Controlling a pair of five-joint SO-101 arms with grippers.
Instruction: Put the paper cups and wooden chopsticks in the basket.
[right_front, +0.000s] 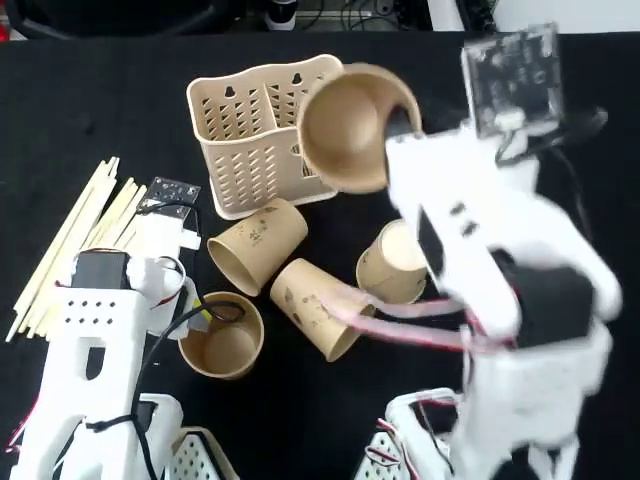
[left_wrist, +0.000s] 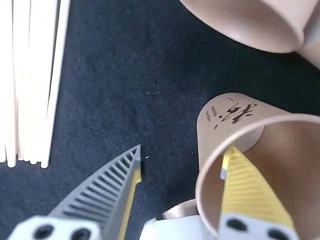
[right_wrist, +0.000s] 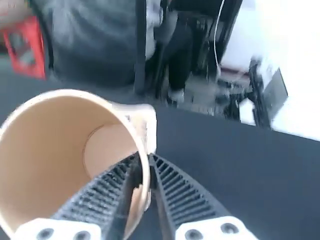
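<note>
Now your right claw (right_wrist: 146, 161) pinches a paper cup (right_wrist: 60, 150) by its rim, over the edge of the basket (right_front: 245, 150) — your left claw (left_wrist: 182, 155) gapes wide astride the wall of a second cup (left_wrist: 235, 112), clamping nothing; chopsticks (right_front: 70, 240) lie nearby.

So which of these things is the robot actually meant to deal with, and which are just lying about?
For the job: basket; held paper cup, in the right claw; five loose paper cups; wooden chopsticks.

Just lying about: red crate and cables, both beyond the table.
</note>
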